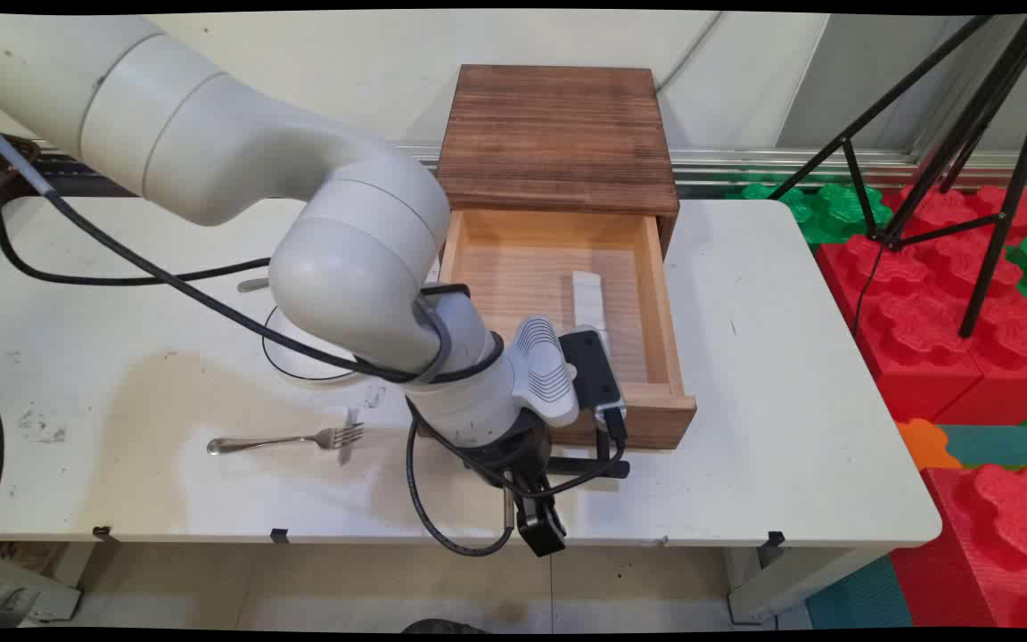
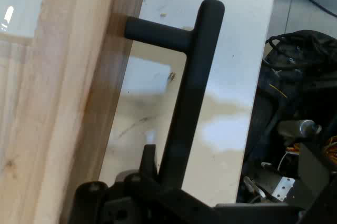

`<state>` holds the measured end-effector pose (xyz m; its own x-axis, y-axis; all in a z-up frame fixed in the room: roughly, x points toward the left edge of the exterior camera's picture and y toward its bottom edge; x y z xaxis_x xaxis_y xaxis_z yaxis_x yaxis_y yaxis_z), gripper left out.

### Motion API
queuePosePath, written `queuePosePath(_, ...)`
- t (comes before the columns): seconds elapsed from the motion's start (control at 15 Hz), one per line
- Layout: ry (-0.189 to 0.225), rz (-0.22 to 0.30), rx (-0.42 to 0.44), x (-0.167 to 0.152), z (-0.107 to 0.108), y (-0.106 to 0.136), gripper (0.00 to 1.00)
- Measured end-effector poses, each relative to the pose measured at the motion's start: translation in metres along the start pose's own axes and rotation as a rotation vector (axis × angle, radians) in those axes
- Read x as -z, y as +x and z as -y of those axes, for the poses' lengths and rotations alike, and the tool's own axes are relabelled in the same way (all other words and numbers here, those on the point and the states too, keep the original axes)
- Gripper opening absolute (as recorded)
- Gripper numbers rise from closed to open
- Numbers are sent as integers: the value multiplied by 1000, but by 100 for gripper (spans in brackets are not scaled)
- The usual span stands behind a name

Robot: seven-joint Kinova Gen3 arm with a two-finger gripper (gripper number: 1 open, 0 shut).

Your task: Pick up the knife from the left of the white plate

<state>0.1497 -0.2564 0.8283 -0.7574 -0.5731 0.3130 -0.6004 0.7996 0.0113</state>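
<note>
Your gripper (image 1: 538, 522) sits low at the table's (image 1: 772, 374) near edge, right in front of the open wooden drawer (image 1: 558, 294). In the hand view the drawer's black handle (image 2: 189, 103) runs straight down into the linkage — the claw is open, not clamped on the bar. The drawer is pulled out of its dark wooden cabinet (image 1: 556, 134), and a small white block (image 1: 587, 299) lies on its floor, toward the right side. Off to your left a fork (image 1: 286, 440) lies on the table, tines toward the arm — well apart from the gripper.
</note>
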Motion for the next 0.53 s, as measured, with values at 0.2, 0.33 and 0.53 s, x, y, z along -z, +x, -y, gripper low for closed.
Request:
queuePosePath(0.2, 2, -18, -6, 3, 0, 0, 100)
queuePosePath(0.33, 3, -31, -13, 6, 0, 0, 100)
queuePosePath(0.53, 8, -54, -28, 14, -1, -2, 100)
